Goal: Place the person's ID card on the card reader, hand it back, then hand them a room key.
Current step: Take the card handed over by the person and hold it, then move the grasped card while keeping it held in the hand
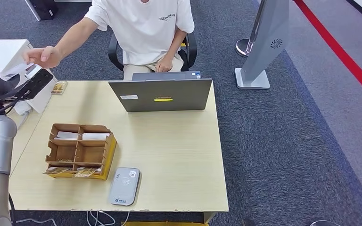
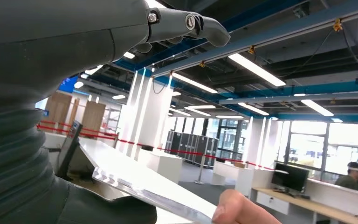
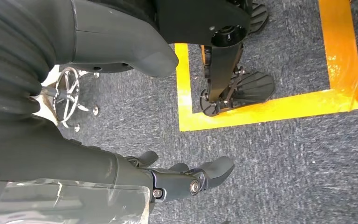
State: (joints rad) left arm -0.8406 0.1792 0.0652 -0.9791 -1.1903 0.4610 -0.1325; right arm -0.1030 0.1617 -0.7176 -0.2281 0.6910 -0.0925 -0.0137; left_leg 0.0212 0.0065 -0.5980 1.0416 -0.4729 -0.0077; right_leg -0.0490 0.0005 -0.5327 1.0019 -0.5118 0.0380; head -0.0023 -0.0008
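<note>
My left hand [image 1: 34,83] is raised at the table's far left corner, fingers [image 2: 186,22] stretched out and well apart from the thumb [image 2: 107,210]. A card in a clear sleeve [image 2: 144,189] lies across the palm side by the thumb. The seated person's hand [image 1: 42,56] reaches onto it, and one fingertip [image 2: 240,210] presses its far edge. The grey card reader [image 1: 124,186] lies flat near the table's front edge. A brown divided box [image 1: 80,151] beside it holds white cards [image 1: 95,136] in its far compartments. My right hand [image 3: 186,179] hangs over the carpet holding nothing.
An open laptop [image 1: 162,94] stands at the table's far edge in front of the person. A white cabinet [image 1: 7,54] sits left of the table. A grey sign stand [image 1: 264,52] is on the carpet at the right.
</note>
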